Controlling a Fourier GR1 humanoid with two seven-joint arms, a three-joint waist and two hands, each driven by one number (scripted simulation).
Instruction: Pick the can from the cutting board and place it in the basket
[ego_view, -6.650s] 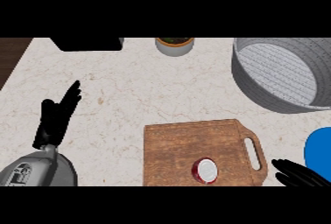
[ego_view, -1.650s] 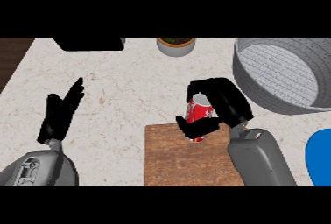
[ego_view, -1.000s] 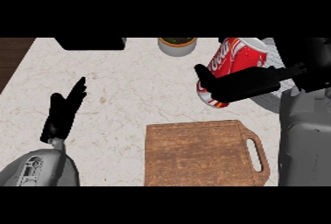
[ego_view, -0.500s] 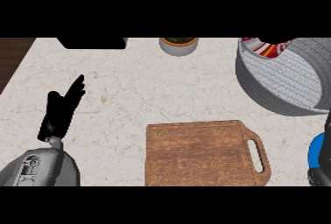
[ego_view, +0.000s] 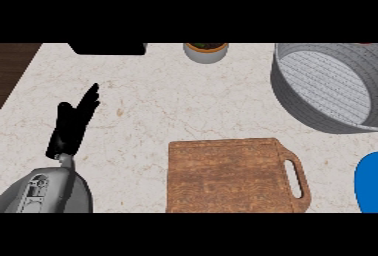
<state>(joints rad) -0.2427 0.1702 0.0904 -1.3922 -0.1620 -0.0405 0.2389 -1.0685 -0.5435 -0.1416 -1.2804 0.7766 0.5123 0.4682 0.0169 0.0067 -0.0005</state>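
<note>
The wooden cutting board (ego_view: 229, 175) lies at the lower middle of the counter with nothing on it, its handle slot toward the right. The grey basket (ego_view: 289, 95) stands at the upper right; its mesh floor shows bare. No can shows anywhere in the head view. My left hand (ego_view: 72, 125) rests on the counter at the left, fingers straight and pointing up, open and holding nothing. My right hand is out of the picture.
A small pot (ego_view: 206, 50) stands at the back middle, with a black object (ego_view: 107, 48) to its left. A blue plate (ego_view: 368, 182) pokes in at the right edge. The counter's dark wooden edge (ego_view: 13, 60) runs along the upper left.
The red can seen at the basket's far rim half a second ago no longer shows. The right forearm has left the lower right corner. The left hand has not moved.
</note>
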